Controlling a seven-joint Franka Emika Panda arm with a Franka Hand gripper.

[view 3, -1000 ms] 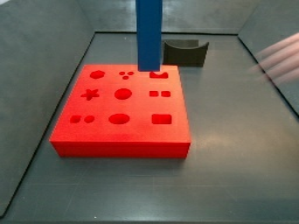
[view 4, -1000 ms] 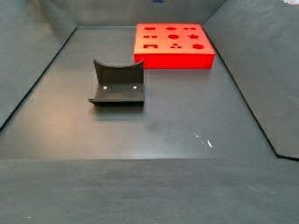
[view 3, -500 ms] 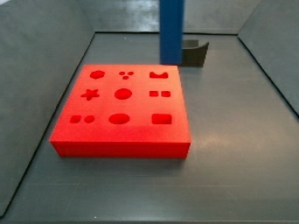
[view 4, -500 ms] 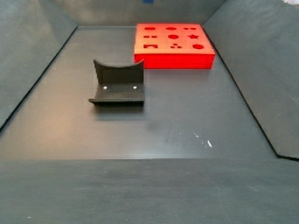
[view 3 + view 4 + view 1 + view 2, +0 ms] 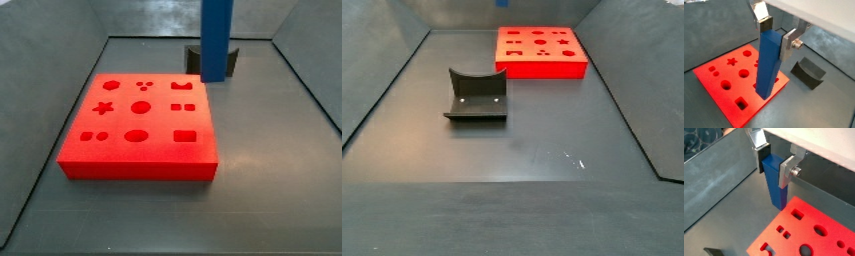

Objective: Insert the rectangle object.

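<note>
My gripper (image 5: 777,32) is shut on the top of the rectangle object (image 5: 767,65), a tall plain blue bar that hangs upright between the silver fingers (image 5: 791,40). Both wrist views show this grip (image 5: 775,163). In a side view the bar (image 5: 217,40) hangs above the floor at the back right corner of the flat red block (image 5: 140,125), which has several shaped holes. In a wrist view the bar's lower end (image 5: 779,203) sits just outside the block's corner (image 5: 801,230). The gripper itself is out of both side views.
A small dark grey notched block (image 5: 230,60) stands just behind the bar and right of the red block's back edge; it also shows in a side view (image 5: 476,95) and in a wrist view (image 5: 809,72). Grey sloped walls (image 5: 54,120) enclose the floor.
The blue bar has moved to the right, from above the red block's back edge to its back right corner. The red block and the notched block have not moved.
</note>
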